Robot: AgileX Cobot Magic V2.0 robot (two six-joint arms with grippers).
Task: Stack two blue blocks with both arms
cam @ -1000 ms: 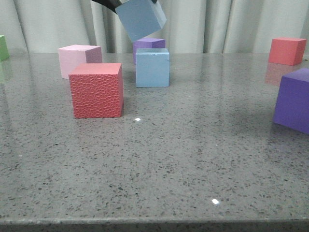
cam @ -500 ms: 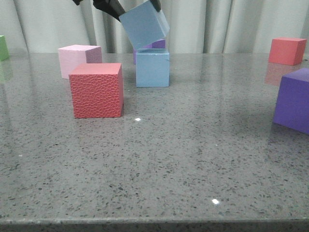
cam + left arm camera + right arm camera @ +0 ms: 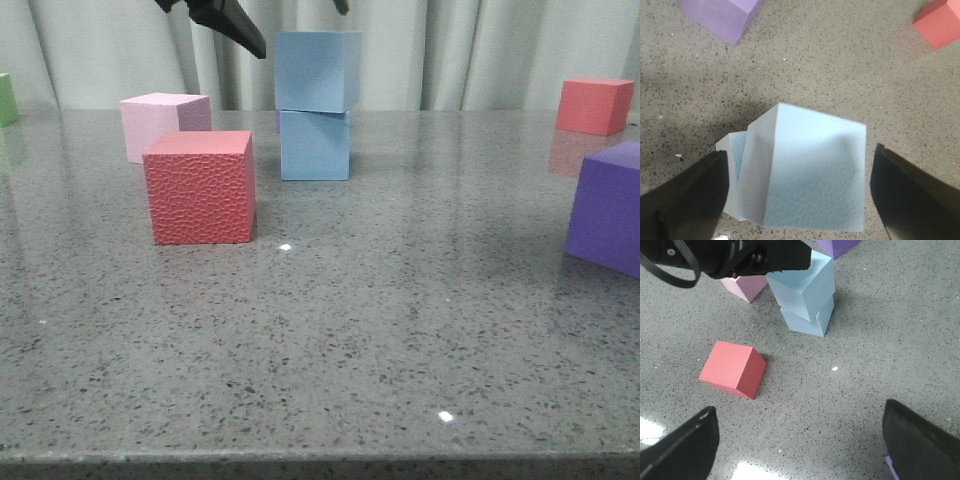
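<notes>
Two pale blue blocks are stacked at the middle back of the table. The upper blue block [image 3: 317,70] rests flat on the lower blue block [image 3: 315,146], slightly turned and offset. My left gripper [image 3: 290,12] is open just above and around the upper block, its fingers [image 3: 237,27] apart from the block's sides. In the left wrist view the upper block [image 3: 815,175] sits between the spread fingers [image 3: 685,200] with gaps on both sides; the lower block [image 3: 735,150] peeks out beneath. My right gripper [image 3: 800,445] is open and empty, high over the table, looking at the stack [image 3: 802,285].
A red textured cube [image 3: 200,187] and a pale pink cube [image 3: 162,122] stand left of the stack. A purple cube [image 3: 610,205] is at the right edge, a red cube [image 3: 595,105] at the far right, a green cube [image 3: 6,98] at the far left.
The upper blue block was tilted in the left gripper above the lower one; now it lies flat on it and the left gripper has opened.
</notes>
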